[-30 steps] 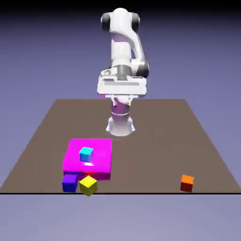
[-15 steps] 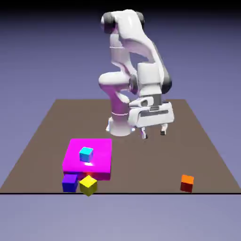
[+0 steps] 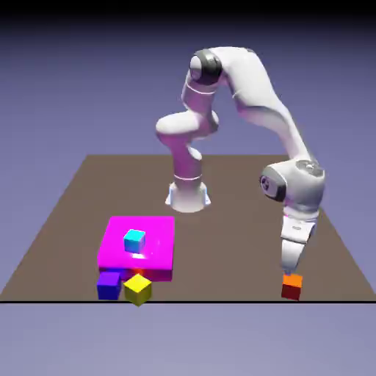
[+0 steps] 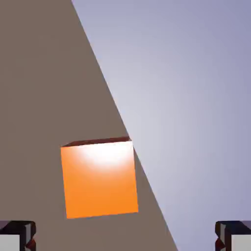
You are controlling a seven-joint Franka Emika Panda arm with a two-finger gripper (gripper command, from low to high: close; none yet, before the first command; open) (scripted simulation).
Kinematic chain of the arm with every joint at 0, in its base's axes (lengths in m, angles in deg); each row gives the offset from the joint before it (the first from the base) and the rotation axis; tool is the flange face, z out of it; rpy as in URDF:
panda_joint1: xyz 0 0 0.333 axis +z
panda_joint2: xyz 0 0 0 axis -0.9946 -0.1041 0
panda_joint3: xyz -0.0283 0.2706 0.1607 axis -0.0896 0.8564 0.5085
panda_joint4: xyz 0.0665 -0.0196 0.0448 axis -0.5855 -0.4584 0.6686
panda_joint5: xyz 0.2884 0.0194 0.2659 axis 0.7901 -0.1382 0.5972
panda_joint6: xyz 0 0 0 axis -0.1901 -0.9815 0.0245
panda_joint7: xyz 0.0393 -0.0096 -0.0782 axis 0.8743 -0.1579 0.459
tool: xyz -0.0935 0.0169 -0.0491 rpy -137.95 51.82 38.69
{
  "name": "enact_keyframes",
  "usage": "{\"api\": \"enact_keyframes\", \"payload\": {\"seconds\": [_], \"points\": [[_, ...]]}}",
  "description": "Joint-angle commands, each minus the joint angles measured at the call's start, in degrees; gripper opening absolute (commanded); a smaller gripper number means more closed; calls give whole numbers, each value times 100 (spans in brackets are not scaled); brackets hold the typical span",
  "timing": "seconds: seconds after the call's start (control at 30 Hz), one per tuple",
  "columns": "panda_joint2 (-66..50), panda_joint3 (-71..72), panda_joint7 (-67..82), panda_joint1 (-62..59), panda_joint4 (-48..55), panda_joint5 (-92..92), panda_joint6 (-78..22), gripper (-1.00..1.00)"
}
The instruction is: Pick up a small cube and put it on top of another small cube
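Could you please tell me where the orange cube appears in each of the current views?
Exterior view: the orange cube is at the lower right, below the hand.
Hand view: it sits just below and left of the middle.
Shared landmark: the table's edge, close beside the cube.

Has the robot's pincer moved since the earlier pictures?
Yes. The pincer has swung toward the exterior view's right and come down: it was above the robot's base, and now it is just over the orange cube.
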State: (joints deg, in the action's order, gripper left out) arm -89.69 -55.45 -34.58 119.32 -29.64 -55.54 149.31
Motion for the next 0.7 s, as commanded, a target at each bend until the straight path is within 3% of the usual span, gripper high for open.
{"api": "enact_keyframes", "payload": {"seconds": [0.0,0.13,0.17,0.33,0.67], "points": [[0,0,0,0,0,0,0,0],[-829,41,17,-57,125,39,703,0],[-829,41,17,-57,125,39,704,-100],[1,0,0,0,0,0,-1,-100],[859,-2077,-1285,-1905,-803,1115,-381,-100]]}}
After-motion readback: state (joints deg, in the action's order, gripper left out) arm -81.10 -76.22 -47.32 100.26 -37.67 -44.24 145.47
